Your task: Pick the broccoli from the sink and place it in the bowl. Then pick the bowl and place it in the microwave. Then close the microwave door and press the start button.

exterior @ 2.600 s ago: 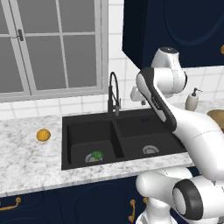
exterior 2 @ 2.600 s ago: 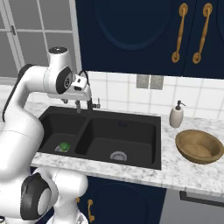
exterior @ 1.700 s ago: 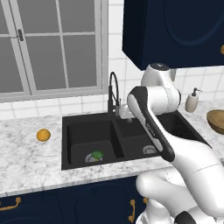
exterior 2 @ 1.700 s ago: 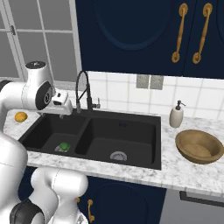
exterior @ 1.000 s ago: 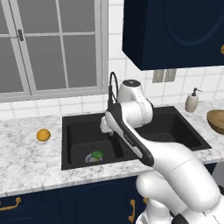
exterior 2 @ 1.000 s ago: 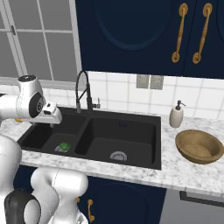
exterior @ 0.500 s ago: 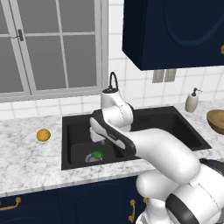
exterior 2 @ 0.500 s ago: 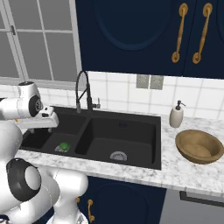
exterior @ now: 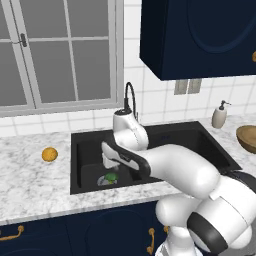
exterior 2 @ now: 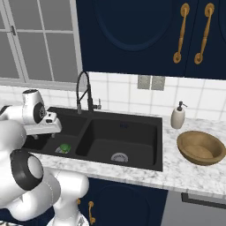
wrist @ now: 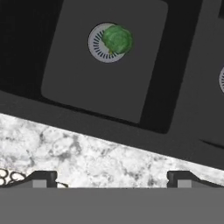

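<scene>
The arm bends low over the sink's (exterior: pixel 150 135) left basin, hand pointing down, the gripper (wrist: pixel 111 177) with its jaws spread wide and holding nothing. The broccoli (wrist: pixel 117 39) sits on that basin's drain (wrist: pixel 101 42). The bowl (exterior 2: pixel 201 148) rests at the counter's (exterior 2: pixel 176 170) right end.

A black double-basin sink (exterior: pixel 200 142) sat in a white marble counter (exterior: pixel 30 182) below a grey-framed window (exterior: pixel 60 50). A small green broccoli (exterior: pixel 111 177) lay on the drain of the left basin. The white robot arm (exterior: pixel 170 167) reached from the lower right over that basin, its hand just above the broccoli. A black gooseneck faucet (exterior: pixel 129 95) rose behind. An orange fruit (exterior: pixel 49 154) rested on the counter to the left; a soap dispenser (exterior: pixel 219 115) and a wooden bowl (exterior: pixel 247 138) stood at right.
</scene>
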You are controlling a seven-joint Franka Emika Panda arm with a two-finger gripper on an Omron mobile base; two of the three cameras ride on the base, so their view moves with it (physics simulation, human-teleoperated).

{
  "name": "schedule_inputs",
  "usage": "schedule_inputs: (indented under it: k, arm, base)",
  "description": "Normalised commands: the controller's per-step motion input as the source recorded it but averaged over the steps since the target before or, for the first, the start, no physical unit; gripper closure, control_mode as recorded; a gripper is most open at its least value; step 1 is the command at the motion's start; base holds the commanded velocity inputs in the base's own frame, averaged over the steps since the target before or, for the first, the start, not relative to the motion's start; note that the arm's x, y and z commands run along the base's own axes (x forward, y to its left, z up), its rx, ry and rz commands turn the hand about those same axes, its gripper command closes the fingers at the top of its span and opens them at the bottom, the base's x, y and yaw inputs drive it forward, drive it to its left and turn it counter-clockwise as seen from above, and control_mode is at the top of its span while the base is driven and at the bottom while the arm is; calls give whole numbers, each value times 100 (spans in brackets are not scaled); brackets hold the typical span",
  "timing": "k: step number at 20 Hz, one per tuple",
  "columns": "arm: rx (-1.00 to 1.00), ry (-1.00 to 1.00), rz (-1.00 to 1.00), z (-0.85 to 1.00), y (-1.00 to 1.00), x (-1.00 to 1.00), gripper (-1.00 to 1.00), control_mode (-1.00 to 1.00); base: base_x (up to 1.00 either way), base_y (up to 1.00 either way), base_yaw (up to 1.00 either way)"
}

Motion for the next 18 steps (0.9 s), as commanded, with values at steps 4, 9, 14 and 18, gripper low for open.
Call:
schedule_inputs:
  k: [4, 9, 14, 18]
  arm:
    - [0, 4, 3, -34, 0, 13, -100, -100]
    - [0, 1, 4, -34, 0, 12, -100, -100]
    - [0, 0, 3, -34, 4, 21, -100, -100]
    - [-2, 0, 1, -32, 6, 27, -100, -100]
  base:
    - [0, 0, 0]
    - [0, 0, 0]
    - [0, 0, 0]
    - [0, 0, 0]
